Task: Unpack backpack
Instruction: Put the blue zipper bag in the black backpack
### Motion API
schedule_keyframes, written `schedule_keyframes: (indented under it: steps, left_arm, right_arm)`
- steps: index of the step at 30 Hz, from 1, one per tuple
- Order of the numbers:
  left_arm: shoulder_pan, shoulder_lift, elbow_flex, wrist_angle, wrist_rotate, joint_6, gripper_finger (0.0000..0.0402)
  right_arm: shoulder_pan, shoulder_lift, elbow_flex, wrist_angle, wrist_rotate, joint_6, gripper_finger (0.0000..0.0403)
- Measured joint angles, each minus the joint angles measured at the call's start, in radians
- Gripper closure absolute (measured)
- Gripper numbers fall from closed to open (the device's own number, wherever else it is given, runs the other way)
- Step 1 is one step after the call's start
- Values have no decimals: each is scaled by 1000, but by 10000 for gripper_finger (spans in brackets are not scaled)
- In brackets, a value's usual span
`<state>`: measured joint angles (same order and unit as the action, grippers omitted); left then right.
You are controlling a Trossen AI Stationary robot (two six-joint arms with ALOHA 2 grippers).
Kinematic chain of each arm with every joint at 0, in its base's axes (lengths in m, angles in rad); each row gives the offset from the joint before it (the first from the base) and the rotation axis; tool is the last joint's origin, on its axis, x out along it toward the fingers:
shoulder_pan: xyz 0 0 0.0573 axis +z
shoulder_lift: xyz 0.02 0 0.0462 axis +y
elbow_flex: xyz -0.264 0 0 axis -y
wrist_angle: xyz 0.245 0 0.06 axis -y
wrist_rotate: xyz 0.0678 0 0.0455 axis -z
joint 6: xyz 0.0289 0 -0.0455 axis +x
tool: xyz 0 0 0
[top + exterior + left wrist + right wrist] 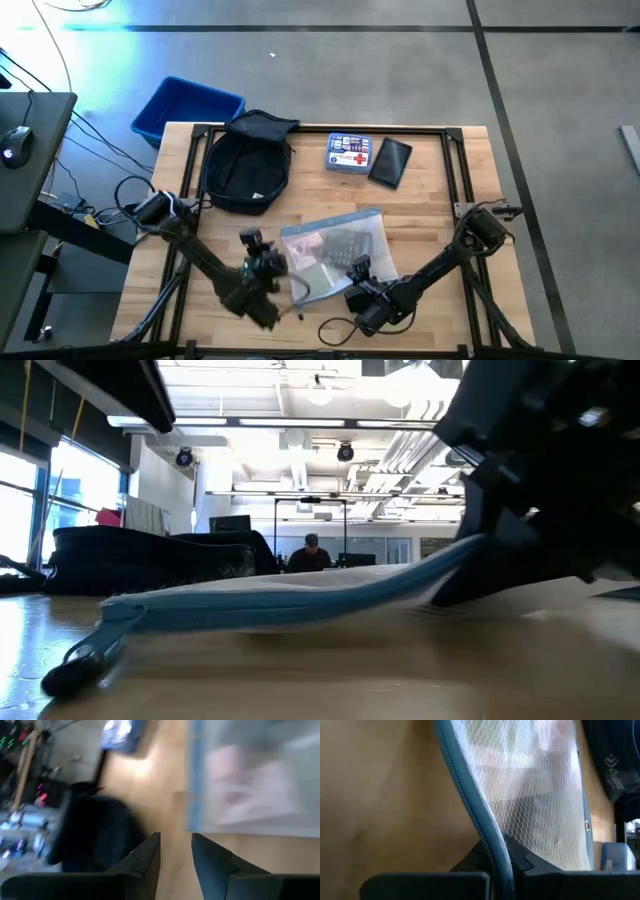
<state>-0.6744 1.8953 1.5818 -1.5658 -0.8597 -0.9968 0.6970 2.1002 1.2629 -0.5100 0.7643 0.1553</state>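
Backpack [245, 165] lies flat near the desk's far-left corner, long axis across the desk's depth, flap toward the far edge. Tin [349, 153], black pouch [390, 162] and mesh pouch [335, 252] are out. Right gripper [358, 272] is clamped on the mesh pouch's edge; left gripper [266, 258] beside it, fingers apart, empty.

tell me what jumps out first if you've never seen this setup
The clear mesh pouch with blue edging, lying mid-table near the front, with the right gripper shut on its edge. Next, the left gripper just left of the pouch, jaws apart and holding nothing. Behind them sits the dark backpack at the back left, with a blue bin beyond the table's corner.
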Motion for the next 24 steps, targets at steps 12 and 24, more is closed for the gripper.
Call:
schedule_keyframes:
  steps: [12, 24]
  left_arm:
    - [543, -447, -410, 150, 182, 240, 344]
    - [803, -542, -979, 804, 485, 504, 400]
  right_arm:
    - [10, 0, 0, 21, -8, 2, 403]
    - [17, -14, -1, 35, 1, -22, 403]
